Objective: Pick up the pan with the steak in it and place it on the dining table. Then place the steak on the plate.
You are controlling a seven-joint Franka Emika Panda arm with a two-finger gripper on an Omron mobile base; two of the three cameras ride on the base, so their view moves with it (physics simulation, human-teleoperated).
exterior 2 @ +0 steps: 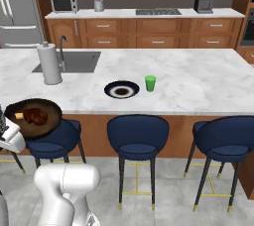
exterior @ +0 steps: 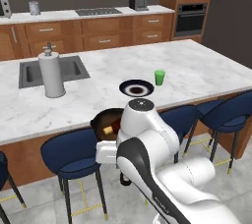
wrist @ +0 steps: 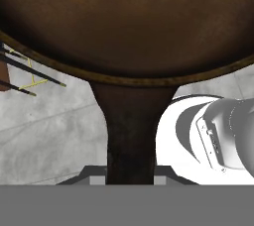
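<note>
Our two-finger gripper [wrist: 130, 178] clenches the short handle of the round black cast-iron pan [exterior 2: 34, 117], reddish-brown steak [exterior 2: 34, 115] inside, beside the marble dining table [exterior 2: 198, 86].

Pan [exterior: 104, 120] with steak [exterior: 111, 128] hangs beside table [exterior: 197, 70].

Navy plate [exterior 2: 121, 90] (white ring), green cup [exterior 2: 150, 83].

green cup [exterior: 159, 77], paper towel roll [exterior: 51, 75], sink [exterior: 34, 72]
</note>
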